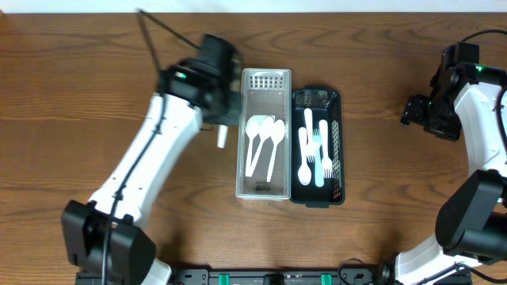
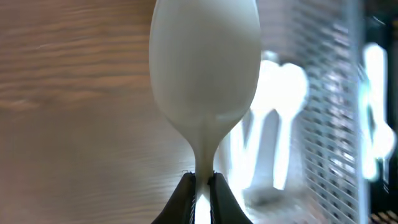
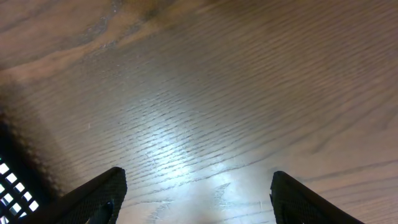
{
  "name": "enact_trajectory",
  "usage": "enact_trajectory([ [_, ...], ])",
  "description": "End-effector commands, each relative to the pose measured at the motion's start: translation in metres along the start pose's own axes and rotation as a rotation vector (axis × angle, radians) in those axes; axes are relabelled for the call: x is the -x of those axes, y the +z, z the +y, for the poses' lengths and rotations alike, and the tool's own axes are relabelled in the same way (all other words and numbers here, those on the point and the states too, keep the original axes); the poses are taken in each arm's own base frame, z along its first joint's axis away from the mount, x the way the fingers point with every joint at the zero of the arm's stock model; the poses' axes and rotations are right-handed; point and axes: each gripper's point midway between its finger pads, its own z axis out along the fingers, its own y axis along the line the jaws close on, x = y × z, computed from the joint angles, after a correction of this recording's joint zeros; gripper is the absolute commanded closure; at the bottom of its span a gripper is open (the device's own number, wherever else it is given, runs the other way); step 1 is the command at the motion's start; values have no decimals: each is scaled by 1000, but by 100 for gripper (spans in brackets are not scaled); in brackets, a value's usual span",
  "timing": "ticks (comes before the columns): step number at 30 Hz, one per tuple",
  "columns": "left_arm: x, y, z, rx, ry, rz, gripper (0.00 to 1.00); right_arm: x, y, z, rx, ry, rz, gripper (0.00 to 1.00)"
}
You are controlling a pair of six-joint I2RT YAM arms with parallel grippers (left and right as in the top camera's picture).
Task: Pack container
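Pinching the neck of a glossy white plastic spoon (image 2: 205,68), left gripper (image 2: 202,190) held its oval bowl ahead of the fingertips, clear mesh tray (image 2: 323,93) just right; right gripper (image 3: 199,205) spread, empty.

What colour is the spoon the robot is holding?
White. The spoon shows best in the left wrist view.

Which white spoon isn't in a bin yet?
The spoon pinched at its neck by the left gripper, beside the clear bin; the other spoons lie inside bins.
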Motion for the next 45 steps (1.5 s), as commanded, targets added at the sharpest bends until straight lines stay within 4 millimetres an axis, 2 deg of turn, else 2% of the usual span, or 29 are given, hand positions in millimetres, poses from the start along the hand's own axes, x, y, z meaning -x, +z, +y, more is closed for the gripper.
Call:
enact_trajectory([
  [1,-5,11,-33,-23,76,14,94,-1,4,-3,-3,-7,13,23],
  [3,-4,15,-53,-44,120,-2,94,-1,4,-3,-3,-7,13,23],
  [7,-2,31,-70,-58,154,-7,94,-1,4,-3,-3,-7,12,23],
  [13,-16,78,-64,-23,150,110,94,-1,4,-3,-3,-7,12,22],
  [17,-25,100,-62,-7,152,164,93,-1,4,-3,-2,-7,12,22],
  [18,-26,105,-61,-4,153,172,89,-1,4,-3,-3,-7,12,22],
  [19,-26,108,-60,-2,153,178,77,-1,4,-3,-3,-7,12,22],
  [21,-28,113,-58,2,149,187,44,-1,4,-3,-2,-7,12,22],
  [24,-26,114,-53,8,141,187,42,-1,4,-3,-2,-7,11,22],
  [28,-9,91,-39,27,134,121,42,2,3,-2,0,-6,-1,23],
  [31,10,50,-17,78,107,15,42,9,-2,0,17,-3,-39,21],
  [33,23,19,3,119,71,-69,42,19,-13,7,52,-6,-91,20],
  [35,34,-10,26,150,17,-151,40,36,-32,17,94,-22,-180,17],
  [36,40,-24,40,160,-16,-191,35,48,-46,23,113,-32,-243,16],
  [38,47,-45,67,181,-83,-253,20,72,-77,36,146,-66,-387,12],
  [39,49,-52,80,194,-114,-275,4,85,-93,45,163,-87,-469,10],
  [41,52,-61,108,223,-177,-303,2,105,-118,60,190,-129,-604,1],
  [43,54,-64,135,252,-235,-320,2,122,-134,75,209,-176,-708,1],
  [45,53,-65,151,270,-269,-320,2,130,-141,84,224,-183,-756,1],
])
